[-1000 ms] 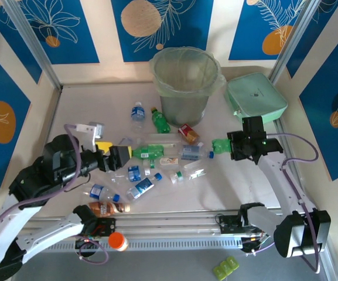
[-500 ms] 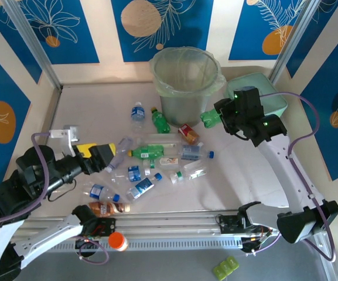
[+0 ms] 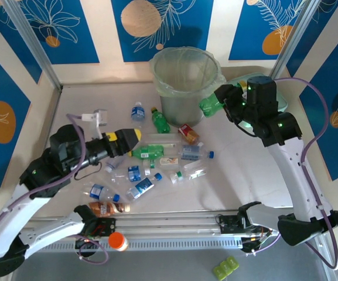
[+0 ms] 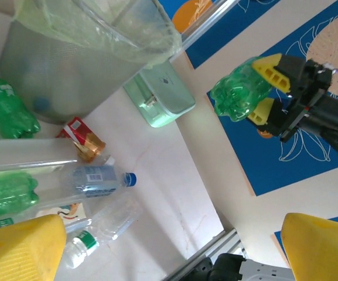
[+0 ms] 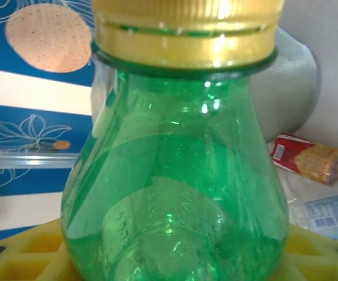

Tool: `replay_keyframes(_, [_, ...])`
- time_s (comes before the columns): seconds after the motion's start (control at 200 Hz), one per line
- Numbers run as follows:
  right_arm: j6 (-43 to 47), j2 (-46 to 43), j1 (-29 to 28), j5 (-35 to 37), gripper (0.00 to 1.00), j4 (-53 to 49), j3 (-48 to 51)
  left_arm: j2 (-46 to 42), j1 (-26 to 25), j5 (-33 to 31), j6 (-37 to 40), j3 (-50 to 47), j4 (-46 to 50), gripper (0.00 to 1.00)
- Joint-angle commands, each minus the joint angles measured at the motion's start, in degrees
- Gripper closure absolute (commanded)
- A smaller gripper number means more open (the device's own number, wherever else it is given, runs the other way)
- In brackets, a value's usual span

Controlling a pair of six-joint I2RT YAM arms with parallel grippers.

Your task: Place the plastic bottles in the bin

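Nearest the arm bases, a brown-labelled bottle point(image 3: 107, 207) lies on the table point(image 3: 239, 175), with clear blue-labelled bottles point(image 3: 140, 187) scattered just beyond it. At eleven o'clock from those, the left end effector point(image 3: 132, 135) hovers with its yellow fingers point(image 4: 16, 246) spread wide and nothing between them. At its three o'clock a lying green bottle point(image 3: 151, 152) rests near a blue-capped bottle point(image 3: 195, 153). Farther back, a red-labelled bottle point(image 3: 188, 133) and a second green bottle point(image 3: 160, 120) lie near the bin point(image 3: 183, 105). The right end effector point(image 3: 221, 100) is clamped on a yellow-capped green bottle point(image 3: 208, 107), lifted off the table at the bin's four o'clock, just beside its wall.
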State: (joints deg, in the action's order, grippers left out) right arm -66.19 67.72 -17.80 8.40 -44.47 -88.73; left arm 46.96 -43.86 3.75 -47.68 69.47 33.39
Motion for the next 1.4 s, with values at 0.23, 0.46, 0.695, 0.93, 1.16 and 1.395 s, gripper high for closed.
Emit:
replay_keyframes(0.23, [12.0,12.8,2.2,-8.8,0.58,0.5,-17.2,3.8,12.4,16.5,-11.0,-8.2,-14.7,0.07])
replay_keyframes(0.46, [16.2,28.7,4.5,-11.8,0.58,0.3,-30.3,5.3,17.7,22.3,-9.1,-7.3,-12.8,0.09])
replay_keyframes(0.695, [25.4,54.5,-1.2,-7.1,0.57,-11.2,-61.4,3.3,17.7,19.8,-1.8,-5.0,-4.6,0.09])
replay_keyframes(0.93, [32.7,64.8,-4.1,-0.1,0.52,-12.9,-64.3,1.3,17.7,15.7,2.7,-4.8,0.3,0.07])
replay_keyframes(1.16, [39.0,67.1,-4.3,1.3,0.39,-13.0,-61.7,0.2,17.7,10.3,8.6,-5.4,4.9,0.07])
replay_keyframes(1.395, [41.2,64.4,-4.0,-2.0,0.20,-11.6,-62.2,0.0,17.7,5.3,12.5,-6.2,8.4,0.00])
